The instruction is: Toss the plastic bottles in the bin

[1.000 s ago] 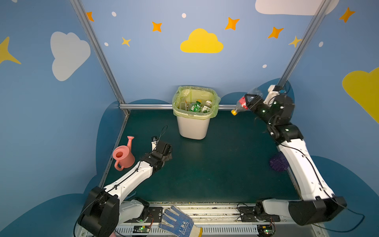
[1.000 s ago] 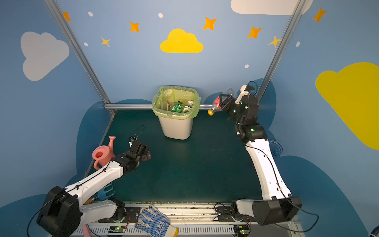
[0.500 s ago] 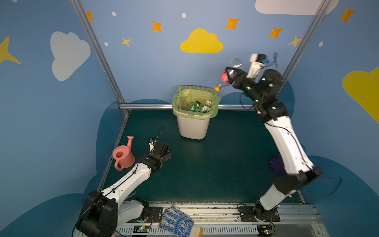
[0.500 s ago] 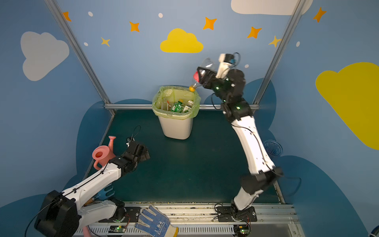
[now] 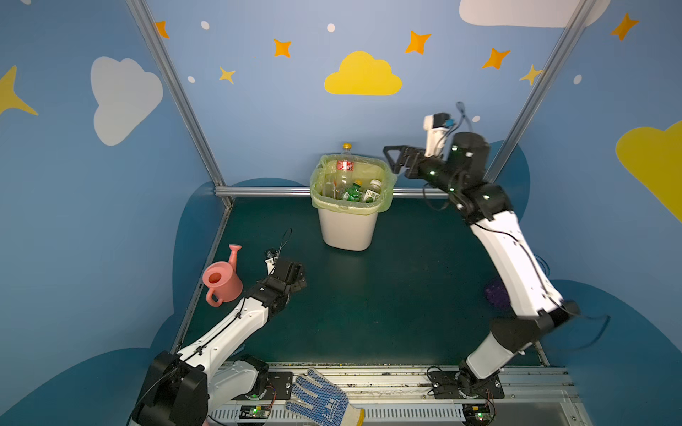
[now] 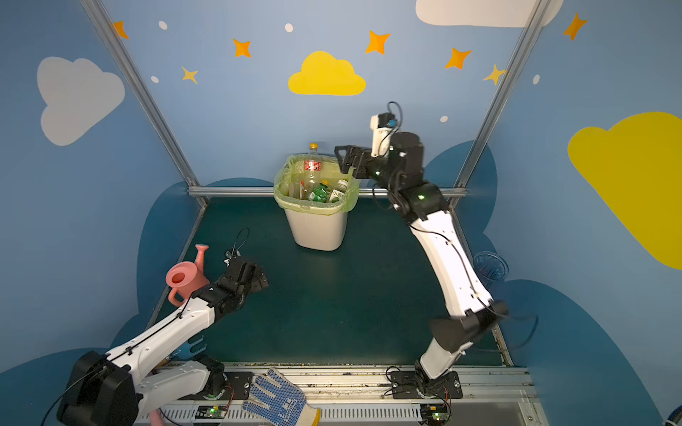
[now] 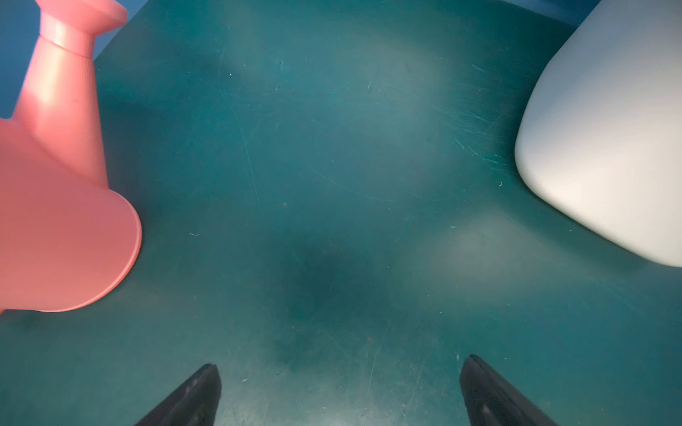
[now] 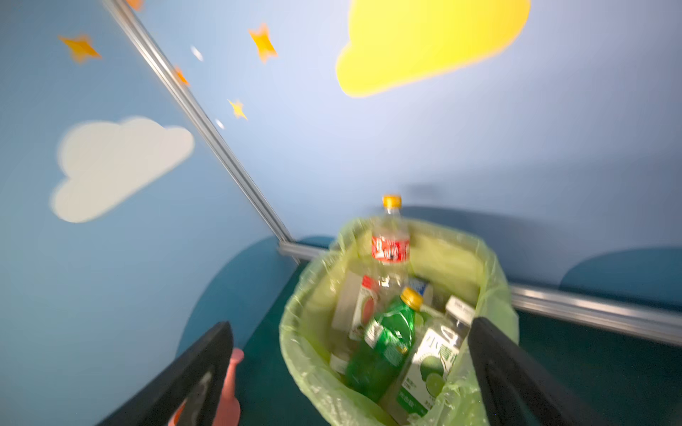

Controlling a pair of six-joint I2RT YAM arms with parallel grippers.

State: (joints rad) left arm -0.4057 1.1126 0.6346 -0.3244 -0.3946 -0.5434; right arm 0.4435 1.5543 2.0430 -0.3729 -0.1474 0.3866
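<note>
Apparently done: white lined plastic bin (image 5: 347,228) holds all visible clear and green plastic bottles (image 5: 352,191); dark green table (image 5: 369,313) bears none; left hand (image 5: 300,276), right hand (image 5: 390,159) spread, empty.

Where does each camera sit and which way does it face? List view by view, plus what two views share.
Top views: high at the front, looking down toward the back wall; both arms, bin, watering can.
Left wrist: low over the mat, facing watering can and bin; open left gripper.
Right wrist: raised beside the bin, looking down into it at the bottles; open right gripper.
Shared: right wrist and top views show the red-labelled bottle, cap above the rim.
</note>
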